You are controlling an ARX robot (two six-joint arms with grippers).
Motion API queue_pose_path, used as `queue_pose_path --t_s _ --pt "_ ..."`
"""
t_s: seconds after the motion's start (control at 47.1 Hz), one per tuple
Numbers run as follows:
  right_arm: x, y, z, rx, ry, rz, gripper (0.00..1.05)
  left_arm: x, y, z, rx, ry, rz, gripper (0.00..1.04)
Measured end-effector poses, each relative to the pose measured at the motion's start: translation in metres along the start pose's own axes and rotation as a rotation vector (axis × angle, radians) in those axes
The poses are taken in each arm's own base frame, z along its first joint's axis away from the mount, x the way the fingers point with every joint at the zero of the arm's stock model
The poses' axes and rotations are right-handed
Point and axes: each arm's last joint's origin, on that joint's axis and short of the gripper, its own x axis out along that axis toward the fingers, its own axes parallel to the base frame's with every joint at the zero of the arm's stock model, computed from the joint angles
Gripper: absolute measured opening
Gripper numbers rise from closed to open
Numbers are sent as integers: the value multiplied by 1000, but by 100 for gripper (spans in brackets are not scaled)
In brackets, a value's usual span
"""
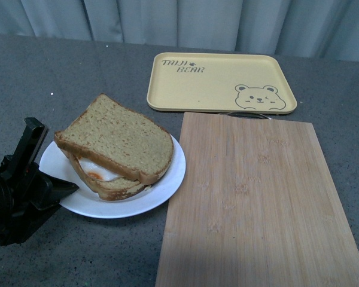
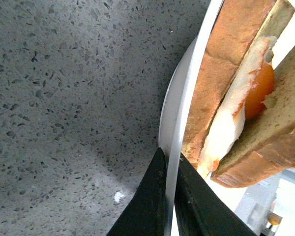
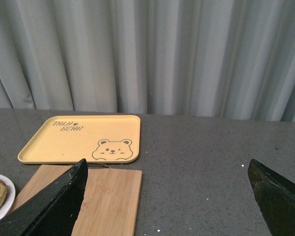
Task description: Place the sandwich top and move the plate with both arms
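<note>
Our left end effector (image 2: 169, 162) clamped on the plate (image 1: 167, 179) rim, sandwich top (image 1: 116, 137) atop egg slice (image 1: 116, 188), our right end effector (image 3: 167, 164) spread wide.

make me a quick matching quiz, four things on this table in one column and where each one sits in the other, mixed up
Things:
1. sandwich top
2. plate
3. yellow tray
4. bamboo board

Places:
A. right of the plate, in front of the tray
B. farthest back, near the curtain
C. rim pinched by the left hand
D. resting on the egg slice

Pairs: 1-D, 2-C, 3-B, 4-A
</note>
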Motion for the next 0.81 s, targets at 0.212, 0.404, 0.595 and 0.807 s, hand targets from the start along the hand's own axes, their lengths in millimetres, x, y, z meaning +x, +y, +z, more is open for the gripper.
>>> queue_pose_path --t_s 0.212,0.404,0.595,0.807 --pt "0 0 0 0 0 0 95 -10 -3 0 -87 -32 -150 4" --pt "0 0 0 0 0 0 95 -7 -28 6 -98 -67 -262 4" --pt "0 0 0 0 0 0 95 24 -66 3 -95 -66 -293 4" --pt "0 0 0 0 0 0 95 78 -121 -6 -134 -78 -328 4"
